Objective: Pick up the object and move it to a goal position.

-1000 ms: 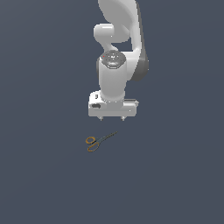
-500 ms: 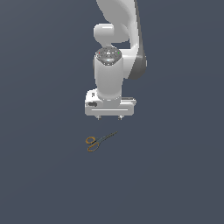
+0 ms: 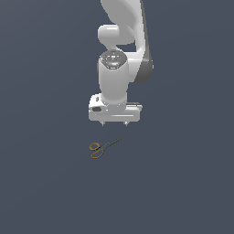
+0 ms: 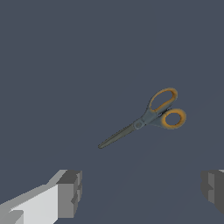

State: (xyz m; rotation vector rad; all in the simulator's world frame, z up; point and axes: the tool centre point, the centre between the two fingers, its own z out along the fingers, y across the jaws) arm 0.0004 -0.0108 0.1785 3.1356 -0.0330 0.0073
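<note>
The object is a small pair of scissors (image 3: 103,147) lying flat on the dark floor, with two orange-lined loops toward the exterior view's left and thin dark blades pointing toward its right. In the wrist view the scissors (image 4: 146,119) show whole, blades closed. My gripper (image 3: 115,123) hangs above and slightly behind the scissors, open, with only two short fingertips showing under the white hand. Both grey fingers (image 4: 70,192) stand far apart in the wrist view with nothing between them. The gripper does not touch the scissors.
The white arm (image 3: 121,55) rises behind the hand. A plain dark grey floor (image 3: 45,192) surrounds the scissors on all sides, with no other object in view.
The hand has lowered a little toward the floor and shifted slightly to the exterior view's left. The scissors have not moved.
</note>
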